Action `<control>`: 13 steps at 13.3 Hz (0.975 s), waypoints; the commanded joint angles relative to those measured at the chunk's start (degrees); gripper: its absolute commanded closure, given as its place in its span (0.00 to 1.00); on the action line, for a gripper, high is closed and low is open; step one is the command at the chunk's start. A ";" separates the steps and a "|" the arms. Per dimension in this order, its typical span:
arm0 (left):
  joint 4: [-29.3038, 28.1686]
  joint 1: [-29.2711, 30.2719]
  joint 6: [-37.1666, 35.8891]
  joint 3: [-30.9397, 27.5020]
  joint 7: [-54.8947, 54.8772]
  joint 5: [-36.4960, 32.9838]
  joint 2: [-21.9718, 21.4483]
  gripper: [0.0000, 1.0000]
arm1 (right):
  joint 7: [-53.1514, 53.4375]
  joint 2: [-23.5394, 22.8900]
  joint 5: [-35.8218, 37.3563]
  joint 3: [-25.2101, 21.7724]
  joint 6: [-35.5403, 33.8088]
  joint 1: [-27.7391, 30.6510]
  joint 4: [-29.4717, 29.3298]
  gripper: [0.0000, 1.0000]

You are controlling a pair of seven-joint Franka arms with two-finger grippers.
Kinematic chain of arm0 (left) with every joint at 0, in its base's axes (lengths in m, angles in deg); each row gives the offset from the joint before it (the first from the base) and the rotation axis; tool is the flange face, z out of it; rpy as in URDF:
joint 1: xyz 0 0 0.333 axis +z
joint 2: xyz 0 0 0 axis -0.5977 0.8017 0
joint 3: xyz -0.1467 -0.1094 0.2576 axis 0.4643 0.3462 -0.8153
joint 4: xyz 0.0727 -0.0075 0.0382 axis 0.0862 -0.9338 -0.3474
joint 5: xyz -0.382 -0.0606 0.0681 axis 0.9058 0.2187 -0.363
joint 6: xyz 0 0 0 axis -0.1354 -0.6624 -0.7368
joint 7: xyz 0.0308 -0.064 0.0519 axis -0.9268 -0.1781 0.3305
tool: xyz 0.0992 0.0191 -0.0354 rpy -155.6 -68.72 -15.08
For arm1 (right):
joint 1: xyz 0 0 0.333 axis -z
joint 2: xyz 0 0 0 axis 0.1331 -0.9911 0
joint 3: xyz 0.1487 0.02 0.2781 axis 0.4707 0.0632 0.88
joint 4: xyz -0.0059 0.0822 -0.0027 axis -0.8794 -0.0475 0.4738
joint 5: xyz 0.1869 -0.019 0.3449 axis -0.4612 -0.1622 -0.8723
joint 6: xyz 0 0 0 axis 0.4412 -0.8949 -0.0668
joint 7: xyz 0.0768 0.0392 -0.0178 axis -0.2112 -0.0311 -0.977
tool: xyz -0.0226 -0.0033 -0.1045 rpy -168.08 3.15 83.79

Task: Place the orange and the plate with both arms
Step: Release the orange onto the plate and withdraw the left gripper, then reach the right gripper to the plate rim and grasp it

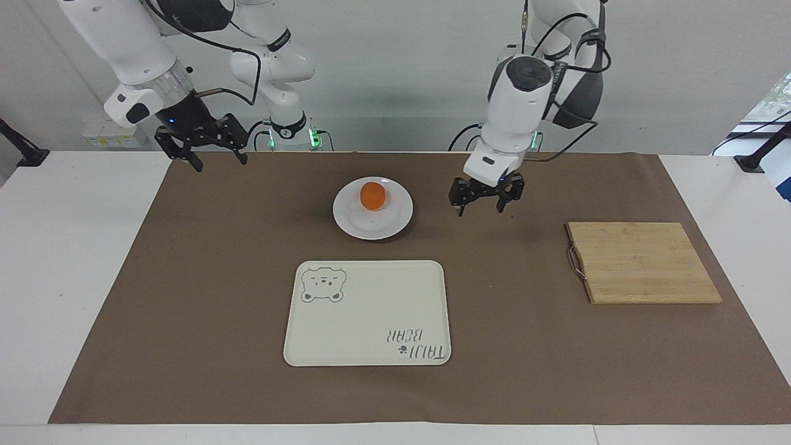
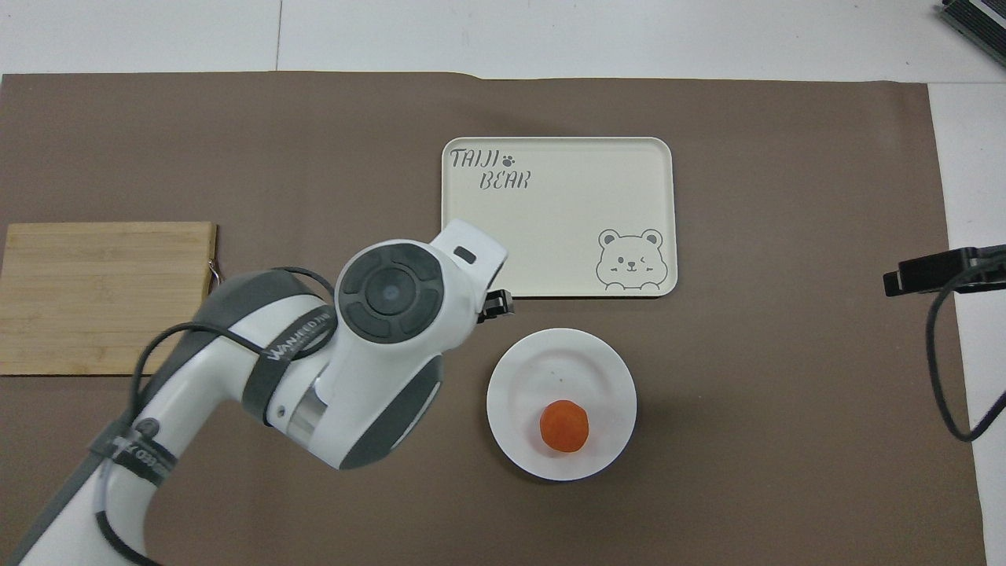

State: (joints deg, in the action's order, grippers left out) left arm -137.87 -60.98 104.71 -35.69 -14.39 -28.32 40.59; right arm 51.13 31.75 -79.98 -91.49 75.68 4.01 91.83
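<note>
Orange [image 1: 372, 195] on plate [image 1: 395, 222], toward robots' side of it. Plate on counter [image 1: 216, 278], nearer robots than tray [image 1: 371, 321]. Left gripper [image 1: 486, 201] spread wide, empty, over mat between plate and board [image 1: 642, 262]. Right gripper [image 1: 209, 152] spread wide, empty, raised at its end.

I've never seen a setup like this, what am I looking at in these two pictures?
Two white robot arms work at a table. One picture faces them; the other looks down from above their end. An orange lies on a white plate, with a bear-print tray farther from the robots and a wooden cutting board toward the left arm's end. The left gripper hangs open over the brown mat beside the plate; the right gripper hovers open near its own end. Nothing is held.
</note>
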 commanded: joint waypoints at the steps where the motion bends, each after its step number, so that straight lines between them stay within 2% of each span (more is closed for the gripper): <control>1: 3.57 6.32 -6.39 0.51 -9.57 1.38 -0.46 0.00 | -4.22 1.36 -5.00 0.05 2.54 0.73 5.27 0.00; 4: 3.93 13.09 -9.56 0.33 -19.24 1.38 -2.39 0.00 | -8.27 1.27 -10.79 -0.03 6.05 0.91 10.54 0.00; 8: 5.42 20.48 -13.69 0.33 -30.85 0.94 -4.23 0.00 | -15.55 1.35 -19.24 -0.03 12.63 0.91 21.43 0.00; 10: 7.52 21.80 -16.41 0.41 -31.66 -0.46 -4.33 0.00 | -20.38 1.79 -22.22 -0.12 14.40 2.66 26.27 0.00; 12: 12.08 21.98 -20.63 0.68 -31.66 -1.87 -3.62 0.00 | -21.20 1.79 -23.29 -0.03 16.33 2.32 28.48 0.00; 13: 13.06 22.07 -21.60 0.59 -31.66 -1.87 -3.62 0.00 | -22.50 1.01 -26.69 -0.03 16.60 2.58 29.97 0.00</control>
State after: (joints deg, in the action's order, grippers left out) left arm -128.47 -39.46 86.75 -35.79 -45.58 -29.02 36.47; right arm 31.42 31.57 -102.00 -91.93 90.58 5.89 118.03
